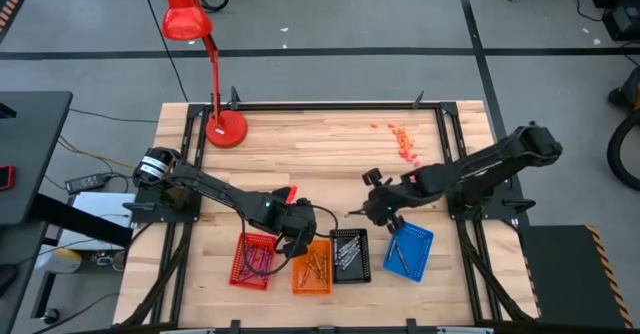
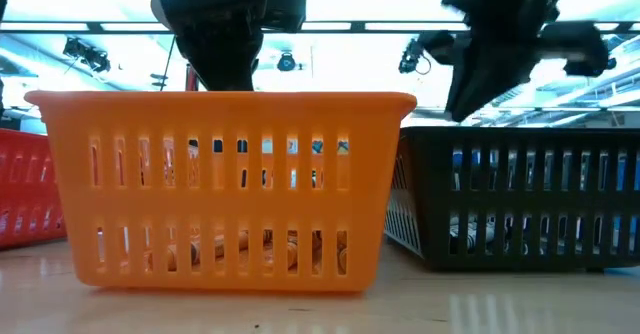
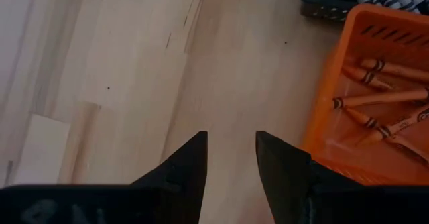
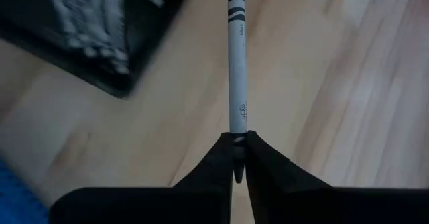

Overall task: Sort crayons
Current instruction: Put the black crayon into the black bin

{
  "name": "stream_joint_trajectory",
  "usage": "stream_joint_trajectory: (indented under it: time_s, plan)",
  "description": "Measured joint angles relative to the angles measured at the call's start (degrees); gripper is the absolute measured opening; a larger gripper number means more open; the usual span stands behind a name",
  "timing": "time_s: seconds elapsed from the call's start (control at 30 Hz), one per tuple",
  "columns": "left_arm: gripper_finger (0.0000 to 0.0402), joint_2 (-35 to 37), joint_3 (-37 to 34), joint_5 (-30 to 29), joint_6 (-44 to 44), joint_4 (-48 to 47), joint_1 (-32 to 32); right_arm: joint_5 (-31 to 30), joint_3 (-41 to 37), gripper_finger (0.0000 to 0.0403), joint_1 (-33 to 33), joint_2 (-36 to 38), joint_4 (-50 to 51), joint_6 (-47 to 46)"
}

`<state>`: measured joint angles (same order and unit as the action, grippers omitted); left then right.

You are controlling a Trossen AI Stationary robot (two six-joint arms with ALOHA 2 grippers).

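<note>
My right gripper (image 1: 369, 212) is shut on a grey-white crayon (image 4: 236, 63) with black bands, just beyond the far edge of the black tray (image 1: 349, 254). My left gripper (image 3: 231, 143) is open and empty over bare wood, just beyond the far edge of the orange tray (image 1: 312, 266). Orange-brown crayons (image 3: 379, 100) lie in the orange tray, grey-white ones (image 1: 348, 251) in the black tray, and bluish ones (image 1: 401, 254) in the blue tray (image 1: 408, 252). My right gripper pinches the crayon's near end (image 4: 236, 134) between its two fingertips. The crayon runs on in line with the fingers, sticking out past them toward the table's left. It is held clear of the table top.
The four trays stand in a row near the table's front edge. The low view shows the orange tray (image 2: 220, 189) and the black tray (image 2: 520, 204) close up. A red desk lamp (image 1: 225, 124) stands at the far left. Small pink and orange bits (image 1: 402, 142) lie at the far right.
</note>
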<state>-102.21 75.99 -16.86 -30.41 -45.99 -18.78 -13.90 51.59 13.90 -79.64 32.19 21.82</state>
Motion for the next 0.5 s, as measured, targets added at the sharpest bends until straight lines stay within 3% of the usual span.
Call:
stream_joint_trajectory:
  time_s: [0.2, 0.5]
  plan:
    - [0.0139, 0.0, 0.0, 0.0, -0.3, 0.4, 0.0, 0.0, 0.0, 0.0032, 5.9, 0.9, -3.3, 4.2]
    - [0.0139, 0.0, 0.0, 0.0, -0.5, 2.2, 0.0, 0.4, 0.0, 0.0032, 11.6, -5.8, -10.6, 11.8]
